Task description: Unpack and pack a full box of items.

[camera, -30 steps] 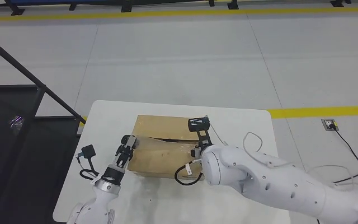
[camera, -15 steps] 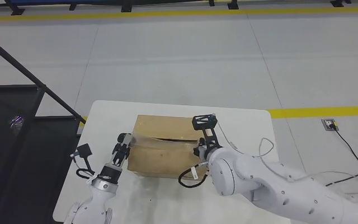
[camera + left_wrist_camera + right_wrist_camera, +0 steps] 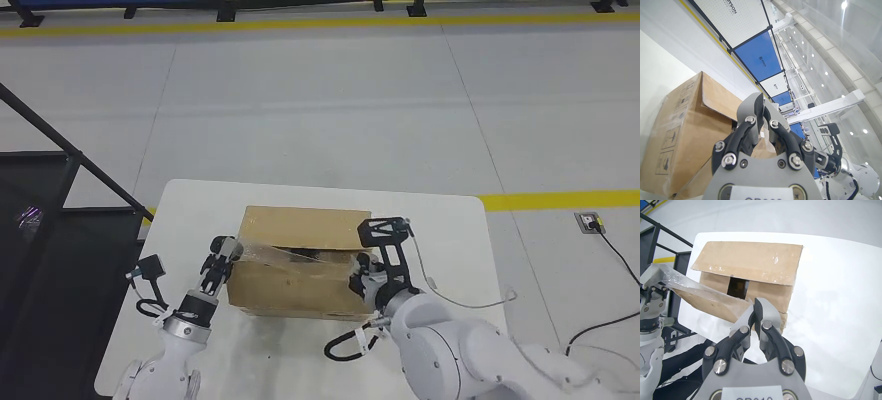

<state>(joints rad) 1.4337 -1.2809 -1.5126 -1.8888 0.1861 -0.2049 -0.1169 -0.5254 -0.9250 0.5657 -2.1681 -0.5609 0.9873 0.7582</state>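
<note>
At the centre of the top view I see the cardboard box [image 3: 300, 225] sitting on the white table [image 3: 440, 230]. Its far top flap is lifted a little, and the right wrist view shows a dark gap between the flaps beneath it. In the lower left of the top frame, my left gripper [image 3: 222, 252] sits just beside the box's end, its fingers pressed together on one end of a clear tape strip [image 3: 696, 287]. The strip stretches across the box's near upper edge to my right gripper [image 3: 358, 272], lower centre of that frame by the box's other near corner, with its pads pinched on the strip's far end.
</note>
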